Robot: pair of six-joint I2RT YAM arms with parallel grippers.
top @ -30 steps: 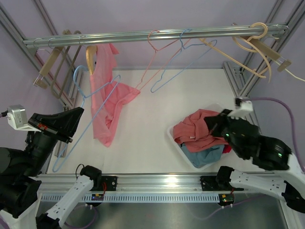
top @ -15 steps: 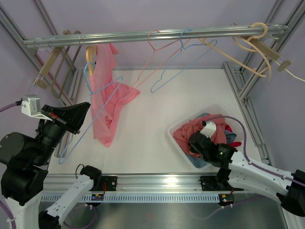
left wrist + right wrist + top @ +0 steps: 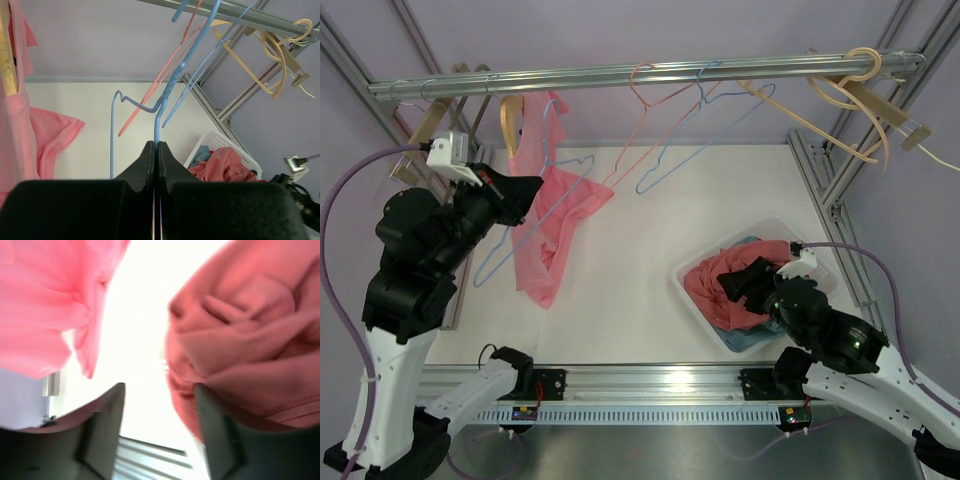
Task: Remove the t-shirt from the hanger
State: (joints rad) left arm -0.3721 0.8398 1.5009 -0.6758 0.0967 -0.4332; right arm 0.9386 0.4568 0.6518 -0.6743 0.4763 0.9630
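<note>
At the far left the left gripper (image 3: 157, 147) is raised toward the rail (image 3: 620, 75), its fingers pinched tight on the stem of a bare blue wire hanger (image 3: 159, 120). Just beside it hangs the pink t-shirt (image 3: 548, 225), draped from a wooden hanger (image 3: 508, 118) at the left end of the rail, with its hem trailing down to the table (image 3: 640, 230). The blue wire crosses in front of the cloth in the overhead view (whether the two touch, I cannot tell). As I judge it, the removal proper is already done: the red shirt is off the blue hanger and neither claw holds cloth. The next move calls for hanging the empty blue hanger back on the rail. Further right, a pink wire hanger (image 3: 642, 110) and another blue one (image 3: 692, 135) hang empty at mid-rail. Near right stands a white basket (image 3: 692, 303) heaped with clothes (image 3: 705, 280); the right gripper (image 3: 159, 425) hovers low over that heap, fingers spread with nothing between them. Tan hangers (image 3: 860, 95) crowd the rail's right end. The table is plain white, fenced by aluminium posts (image 3: 820, 160) against lilac walls (image 3: 620, 30).
</note>
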